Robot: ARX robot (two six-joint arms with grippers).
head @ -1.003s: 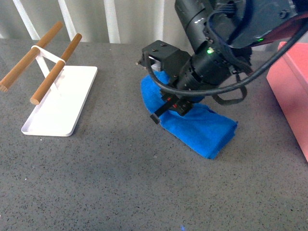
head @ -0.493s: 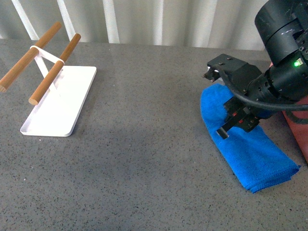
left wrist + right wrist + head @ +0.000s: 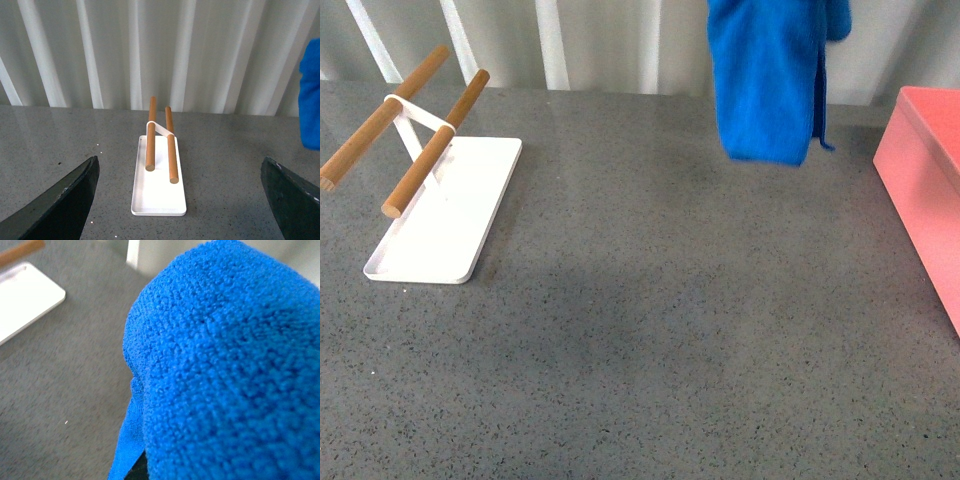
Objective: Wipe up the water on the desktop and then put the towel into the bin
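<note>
Across the front view spreads one speckled grey worktop. One pink bin stands at its right edge. One blue towel hangs in the air, clear of the worktop, left of the bin and outside it. One white rack carries two wooden bars. The left pincer faces the rack, its two fingers spread wide, gripping nothing. The right pincer grips the towel.

Fuzzy blue cloth towel, speckled stone-like slightly glossy desktop, smooth pink plastic bin, wooden bars
</note>
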